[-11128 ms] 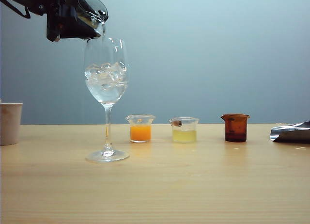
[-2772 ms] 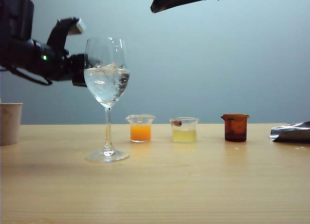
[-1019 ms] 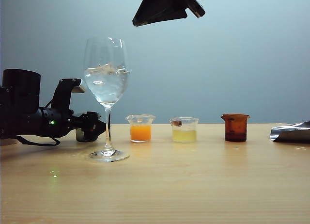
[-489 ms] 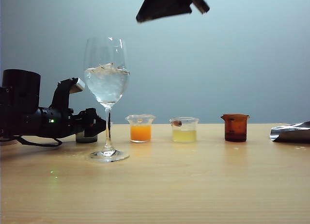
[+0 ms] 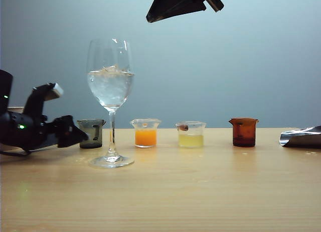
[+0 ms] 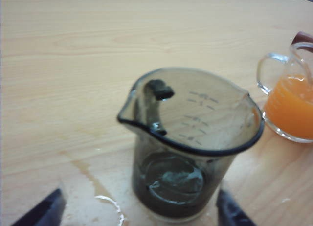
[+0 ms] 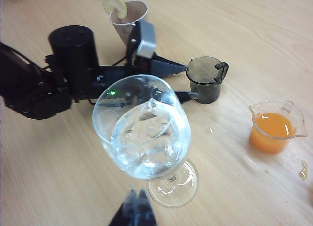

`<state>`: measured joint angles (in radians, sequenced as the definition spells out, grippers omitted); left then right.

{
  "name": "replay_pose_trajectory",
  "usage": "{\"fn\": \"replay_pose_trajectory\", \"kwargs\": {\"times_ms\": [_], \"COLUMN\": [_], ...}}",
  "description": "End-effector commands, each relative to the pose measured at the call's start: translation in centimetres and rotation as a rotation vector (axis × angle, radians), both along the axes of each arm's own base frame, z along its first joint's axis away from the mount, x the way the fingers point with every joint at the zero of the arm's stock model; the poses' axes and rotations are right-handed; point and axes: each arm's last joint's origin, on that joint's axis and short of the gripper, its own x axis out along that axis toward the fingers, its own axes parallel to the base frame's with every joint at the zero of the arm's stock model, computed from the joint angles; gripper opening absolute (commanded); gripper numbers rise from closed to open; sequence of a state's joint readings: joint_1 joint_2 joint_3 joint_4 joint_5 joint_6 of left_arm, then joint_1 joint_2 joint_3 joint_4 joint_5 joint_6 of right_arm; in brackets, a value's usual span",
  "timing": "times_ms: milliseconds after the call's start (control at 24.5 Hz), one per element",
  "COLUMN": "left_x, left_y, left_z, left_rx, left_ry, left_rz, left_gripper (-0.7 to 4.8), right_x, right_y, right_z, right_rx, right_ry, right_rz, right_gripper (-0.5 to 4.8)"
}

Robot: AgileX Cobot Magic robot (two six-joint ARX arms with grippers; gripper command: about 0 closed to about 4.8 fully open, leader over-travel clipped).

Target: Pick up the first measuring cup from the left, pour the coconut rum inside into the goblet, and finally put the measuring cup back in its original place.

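Note:
The smoky grey measuring cup [image 5: 92,133] stands upright on the table, just left of the goblet's stem. In the left wrist view the measuring cup [image 6: 190,147] looks almost empty, with only a wet film at the bottom. My left gripper [image 5: 80,134] is open, and its fingertips [image 6: 46,211] sit either side of the cup's base without touching it. The goblet [image 5: 110,86] holds ice and clear liquid, the coconut rum. My right gripper [image 5: 183,3] hangs high over the goblet [image 7: 142,128], its fingertips [image 7: 137,209] pressed together, shut on nothing.
A beaker of orange liquid [image 5: 145,133], one of pale yellow liquid [image 5: 190,134] and an amber-brown beaker [image 5: 244,132] stand in a row right of the goblet. A shiny metal scoop [image 5: 301,136] lies far right. A paper cup with a lemon slice [image 7: 128,15] stands behind my left arm. A small spill [image 6: 110,206] wets the table.
My left gripper has let go of the measuring cup and drawn back to the left, leaving the cup standing beside the goblet. The right gripper overhead has barely shifted.

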<state>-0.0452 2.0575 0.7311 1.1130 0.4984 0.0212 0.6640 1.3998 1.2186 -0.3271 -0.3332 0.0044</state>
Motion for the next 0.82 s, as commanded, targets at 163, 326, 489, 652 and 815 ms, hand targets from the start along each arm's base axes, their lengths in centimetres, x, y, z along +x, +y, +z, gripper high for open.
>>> {"fn": "replay_pose_trajectory", "kwargs": {"times_ms": [163,326,489,652,815], "left_x": [-1.5,-3.5,-7.0,-10.7,-14.7], "left_y": [-0.5,-0.4,-0.2,0.4,0.5], "left_z": [2.6,3.4,5.8,9.6,13.1], "left_rx": [-0.049,-0.055,-0.074,-0.231,-0.157], "left_ry": [-0.053,-0.051,-0.100,-0.123,-0.127], "left_rz": [-0.144,-0.151,-0.137,0.038,0.159], "left_gripper": [0.21,-0.06,-0.05,-0.05,-0.05], "right_x": [-0.4,-1.3,-2.3,-4.0,-6.7], "right_y": [-0.2,-0.9,-1.7,-3.3,-5.6], "right_z": [0.8,1.5,2.5,2.5,0.2], "right_rx": [0.024,0.017,0.027,0.039,0.061], "right_ry": [-0.019,-0.019,-0.033,-0.067,-0.085], "right_rz": [0.003,0.003,0.001,-0.067,-0.148], "right_gripper": [-0.05,-0.05,-0.05,-0.05,-0.05]}}
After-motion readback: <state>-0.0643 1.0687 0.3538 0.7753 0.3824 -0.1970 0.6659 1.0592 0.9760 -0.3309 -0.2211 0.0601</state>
